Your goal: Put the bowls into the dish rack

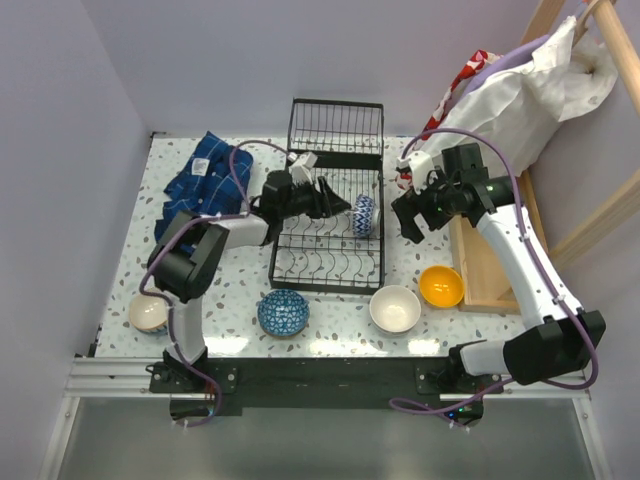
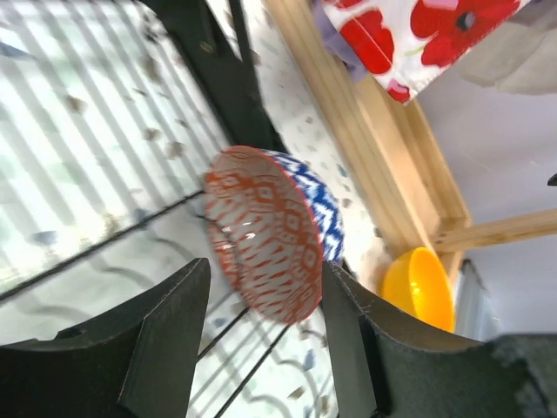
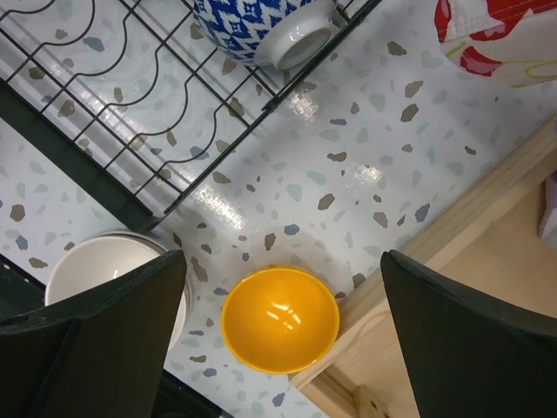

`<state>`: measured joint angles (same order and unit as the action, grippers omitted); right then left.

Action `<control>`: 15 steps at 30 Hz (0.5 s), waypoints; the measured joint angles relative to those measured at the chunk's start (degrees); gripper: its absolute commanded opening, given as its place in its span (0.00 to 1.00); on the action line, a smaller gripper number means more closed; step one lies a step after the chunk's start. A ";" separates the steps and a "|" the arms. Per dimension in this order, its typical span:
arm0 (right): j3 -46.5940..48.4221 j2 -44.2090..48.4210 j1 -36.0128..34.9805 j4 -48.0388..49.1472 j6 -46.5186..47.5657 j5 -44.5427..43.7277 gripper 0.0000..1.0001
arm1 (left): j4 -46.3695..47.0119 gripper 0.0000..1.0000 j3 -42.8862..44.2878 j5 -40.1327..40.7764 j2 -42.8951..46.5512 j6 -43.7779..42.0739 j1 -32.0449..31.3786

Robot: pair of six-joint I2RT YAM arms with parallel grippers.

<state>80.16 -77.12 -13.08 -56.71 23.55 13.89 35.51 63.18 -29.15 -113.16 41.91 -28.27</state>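
The black wire dish rack (image 1: pixel 330 215) stands mid-table. A bowl (image 1: pixel 364 215), blue outside and red-patterned inside (image 2: pixel 270 231), stands on edge between the rack's tines at its right side. My left gripper (image 1: pixel 338 205) (image 2: pixel 265 266) is open, its fingertips just short of that bowl. My right gripper (image 1: pixel 410 222) (image 3: pixel 283 254) hangs wide open and empty above the table behind the orange bowl (image 1: pixel 441 286) (image 3: pixel 279 320). On the table in front of the rack lie a white bowl (image 1: pixel 395 308) (image 3: pixel 104 279), a blue patterned bowl (image 1: pixel 283 312) and a beige bowl (image 1: pixel 149 314).
A wooden tray (image 1: pixel 480 270) (image 3: pixel 470 287) runs along the right side, close to the orange bowl. A white bag with red flowers (image 1: pixel 520 90) leans on a wooden frame at the back right. A blue cloth (image 1: pixel 205 175) lies left of the rack.
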 measured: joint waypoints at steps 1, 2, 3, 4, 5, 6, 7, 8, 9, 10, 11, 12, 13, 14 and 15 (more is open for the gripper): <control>0.04 -0.07 0.00 -0.33 0.15 -0.31 0.99 | -1.25 0.59 -0.92 0.26 1.92 -1.60 0.81; 0.31 -0.17 0.00 -1.01 0.42 -0.96 0.98 | -2.75 0.59 -2.62 0.83 5.01 -4.11 2.25; 0.50 -0.31 -0.02 -1.33 0.59 -1.16 0.98 | -3.76 0.59 -3.82 1.05 7.37 -5.62 3.50; 0.94 -0.63 -0.02 -1.99 0.96 -1.51 0.98 | -4.50 0.59 -5.22 1.16 10.23 -7.67 5.09; 1.62 -1.25 -0.02 -2.56 1.25 -1.84 0.98 | -4.98 0.58 -6.67 1.20 13.00 -9.77 6.64; 2.29 -2.03 -0.02 -2.78 1.49 -2.29 0.98 | -5.11 0.56 -7.91 1.18 15.43 -11.58 8.11; 3.19 -3.15 -0.02 -3.08 1.64 -2.51 0.96 | -5.22 0.55 -9.09 0.98 17.73 -13.62 9.51; 4.31 -4.50 -0.20 -3.32 1.66 -2.82 0.92 | -5.25 0.53 -10.10 0.28 19.74 -16.06 10.69; 5.73 -6.47 -0.48 -3.34 1.75 -3.50 0.90 | -5.42 0.47 -10.62 -0.35 20.87 -17.62 11.08; 6.38 -7.48 -0.92 -3.28 1.95 -3.89 0.87 | -6.10 0.44 -11.23 -1.40 21.99 -19.67 11.26; 7.76 -9.33 -1.79 -3.67 2.36 -4.50 0.80 | -6.91 0.41 -12.00 -3.08 22.93 -21.70 11.23; 9.01 -11.10 -2.75 -3.74 2.84 -5.18 0.75 | -7.67 0.34 -12.72 -4.72 23.69 -23.19 11.21; 10.67 -13.11 -4.17 -4.09 3.48 -5.77 0.71 | -8.90 0.32 -13.51 -6.86 24.44 -25.05 11.19; 12.48 -15.37 -5.81 -4.39 4.04 -5.99 0.67 | -10.51 0.31 -14.38 -9.27 25.07 -26.88 11.19; 14.47 -17.57 -7.48 -4.61 4.52 -6.51 0.57 | -11.69 0.27 -14.86 -10.84 25.35 -27.96 11.34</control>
<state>94.63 -94.70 -20.56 -61.32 28.08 7.38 23.81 48.31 -39.99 -87.81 13.96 -16.93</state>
